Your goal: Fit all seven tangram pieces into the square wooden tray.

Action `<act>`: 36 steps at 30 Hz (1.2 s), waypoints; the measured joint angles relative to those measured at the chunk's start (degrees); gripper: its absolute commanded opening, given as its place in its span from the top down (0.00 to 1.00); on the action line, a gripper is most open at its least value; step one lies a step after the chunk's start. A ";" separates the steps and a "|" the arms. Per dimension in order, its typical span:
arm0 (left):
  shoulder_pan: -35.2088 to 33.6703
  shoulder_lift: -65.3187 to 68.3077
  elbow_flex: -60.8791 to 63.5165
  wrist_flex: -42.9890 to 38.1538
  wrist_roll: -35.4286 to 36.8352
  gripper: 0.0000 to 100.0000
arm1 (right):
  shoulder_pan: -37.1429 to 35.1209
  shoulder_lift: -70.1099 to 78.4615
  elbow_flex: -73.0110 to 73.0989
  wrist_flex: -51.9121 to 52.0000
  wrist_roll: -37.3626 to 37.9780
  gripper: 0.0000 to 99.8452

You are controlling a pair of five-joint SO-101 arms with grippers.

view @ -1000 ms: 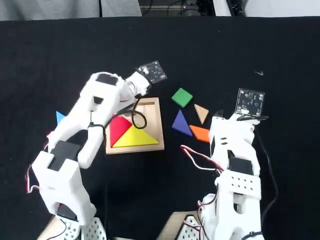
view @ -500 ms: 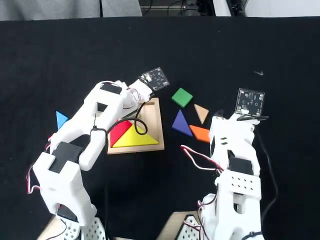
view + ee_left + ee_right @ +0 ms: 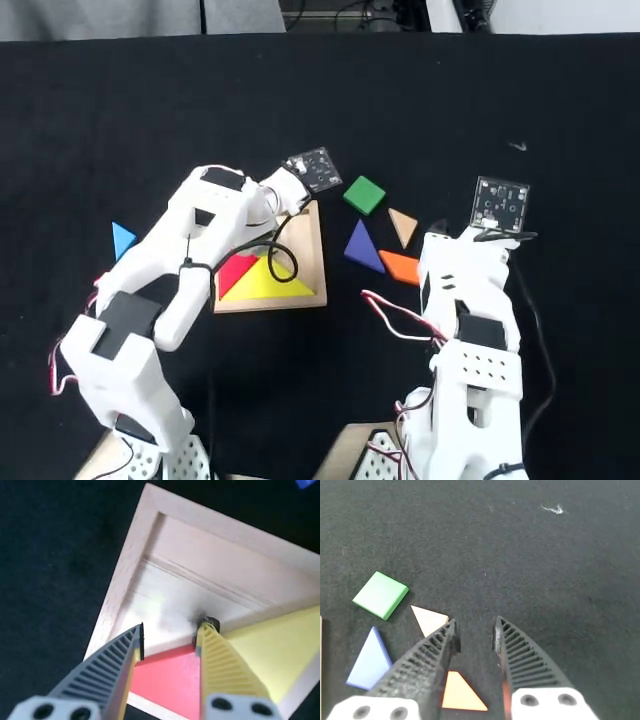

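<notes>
The square wooden tray [image 3: 316, 262] holds a red triangle [image 3: 232, 275] and a yellow triangle [image 3: 270, 281] side by side. My left gripper [image 3: 170, 635] is open just above the tray's bare floor [image 3: 200, 580], its tips at the edge of the red triangle [image 3: 167, 672], with the yellow triangle [image 3: 272, 650] beside it. My right gripper [image 3: 475, 630] is open over black cloth, nothing between its fingers. Near it lie a green square [image 3: 380, 594], a tan triangle [image 3: 430, 619], a blue-purple triangle [image 3: 370, 659] and an orange parallelogram [image 3: 460, 692].
A small blue triangle [image 3: 122, 240] lies alone left of the tray. The green square [image 3: 364, 194], tan triangle [image 3: 403, 226], blue-purple triangle [image 3: 362, 247] and orange parallelogram [image 3: 400, 267] cluster between tray and right arm [image 3: 465, 280]. Black cloth covers the table.
The left arm has swung slightly rightward and lower over the tray, hiding more of the red triangle. The right arm has kept still.
</notes>
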 measured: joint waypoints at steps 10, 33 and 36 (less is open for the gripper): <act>-0.62 -12.92 -8.70 6.86 7.65 0.81 | 0.09 0.00 0.00 0.00 0.00 0.88; -43.60 -53.01 22.77 20.92 32.09 0.81 | -1.67 0.00 -11.43 18.29 7.74 0.88; -43.78 -56.79 35.52 12.66 35.87 0.81 | -1.85 0.00 -16.26 26.20 10.11 0.87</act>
